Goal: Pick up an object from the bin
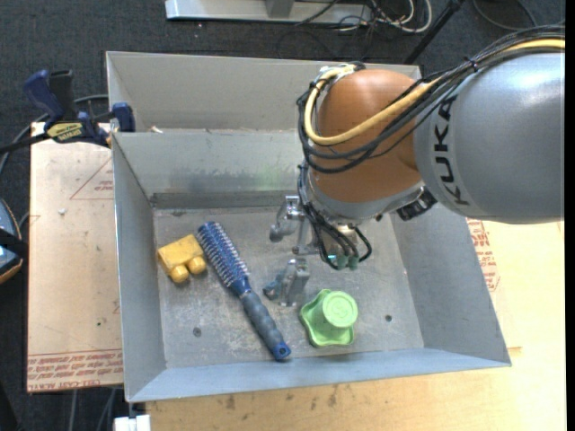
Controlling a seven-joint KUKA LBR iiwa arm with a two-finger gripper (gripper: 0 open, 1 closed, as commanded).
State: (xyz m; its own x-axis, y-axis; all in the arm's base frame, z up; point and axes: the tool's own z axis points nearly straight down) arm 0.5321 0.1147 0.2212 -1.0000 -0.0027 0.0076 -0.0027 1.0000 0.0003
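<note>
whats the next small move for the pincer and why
Probably a short nudge toward the green round piece. The pincer hangs low over bare bin floor, between that piece and the blue hairbrush, so it is not over either thing, and the green piece looks nearest.

Arm (512, 133) in from right, bent downward; orange wrist cover (368, 137) wrapped by cables (310, 124).

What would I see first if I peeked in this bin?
The big robot arm with its orange cover reaches in from the right, its hand down in the middle of the bin. A bright green round toy sits beside the hand, a blue hairbrush lies slantwise, and a yellow block is at the left.
</note>
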